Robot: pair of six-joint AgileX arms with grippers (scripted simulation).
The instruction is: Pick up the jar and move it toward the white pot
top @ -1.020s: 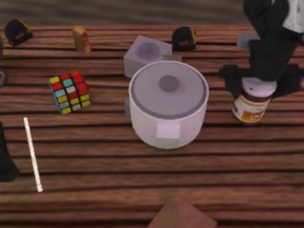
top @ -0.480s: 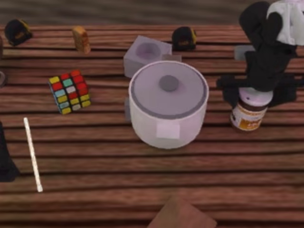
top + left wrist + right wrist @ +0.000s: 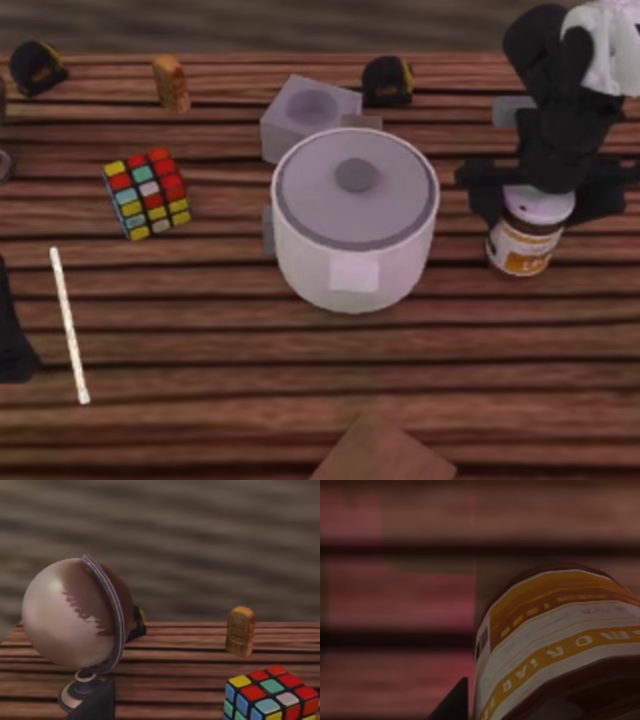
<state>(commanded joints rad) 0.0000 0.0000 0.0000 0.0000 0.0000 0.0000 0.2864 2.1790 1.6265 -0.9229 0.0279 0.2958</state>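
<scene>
The jar (image 3: 520, 247), small with a white lid and a white and orange-yellow label, is right of the white pot (image 3: 355, 225) with a narrow gap between them. My right gripper (image 3: 540, 195) comes down from above and is shut on the jar at its lid, covering most of the lid. The right wrist view shows the jar's label (image 3: 555, 640) at its lower right, with one dark finger (image 3: 452, 703) beside it. The large pot stands mid-table with its grey-knobbed lid on. My left arm (image 3: 12, 335) is parked at the table's left edge.
A grey block (image 3: 305, 110) with a round hollow stands behind the pot. A colour cube (image 3: 148, 192) and a white stick (image 3: 68, 325) lie at the left. Two tape measures (image 3: 388, 80) (image 3: 38, 65) and a wooden piece (image 3: 171, 83) line the back. A globe (image 3: 75, 620) is near the left wrist.
My right gripper has carried the jar a little left toward the pot and lower. In the last half second it has barely moved. The left arm has stayed still.
</scene>
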